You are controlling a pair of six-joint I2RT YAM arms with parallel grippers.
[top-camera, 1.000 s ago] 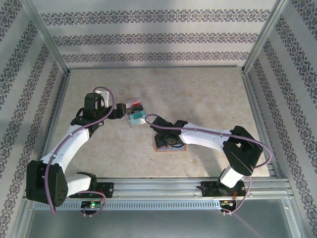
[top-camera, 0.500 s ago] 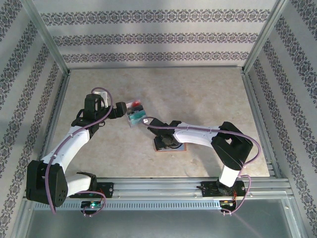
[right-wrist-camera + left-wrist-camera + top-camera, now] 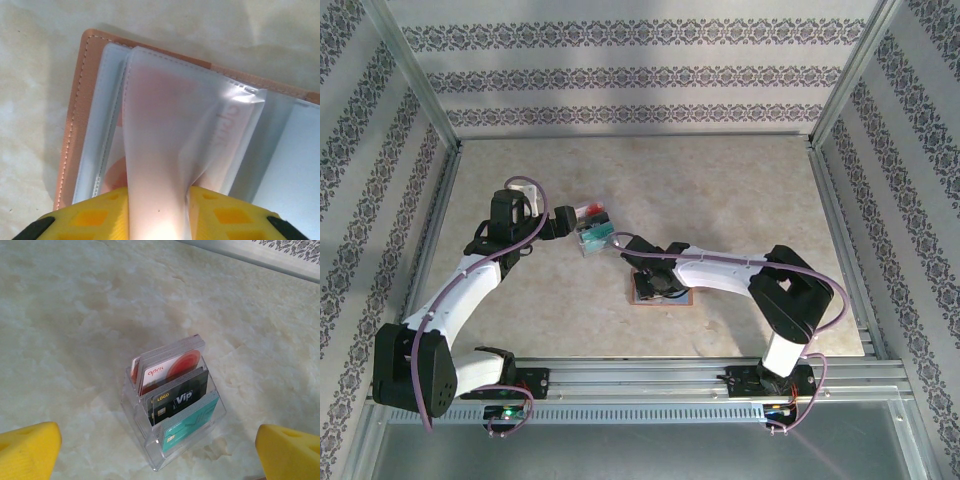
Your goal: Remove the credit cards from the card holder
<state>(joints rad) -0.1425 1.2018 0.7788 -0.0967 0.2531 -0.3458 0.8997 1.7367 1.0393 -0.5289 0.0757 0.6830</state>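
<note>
Top view: my right gripper (image 3: 658,284) sits directly over the card holder (image 3: 689,298), near centre, its long axis running left-right. My left gripper (image 3: 566,224) is further left, beside a clear stand (image 3: 590,242) holding credit cards (image 3: 596,226).
Left wrist: yellow fingertips (image 3: 29,450) spread wide, the stand dead ahead, untouched.
Right wrist: jaws pinching a translucent sleeve (image 3: 165,150) of the open holder. A reddish card (image 3: 162,92) shows through it, just beyond the fingers.
Nearer arm: the right, I judge.

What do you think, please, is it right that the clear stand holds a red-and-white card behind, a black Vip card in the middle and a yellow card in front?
The left wrist view shows the front card is teal, not yellow; the clear stand, red-and-white card and black Vip card are as you say.
</note>
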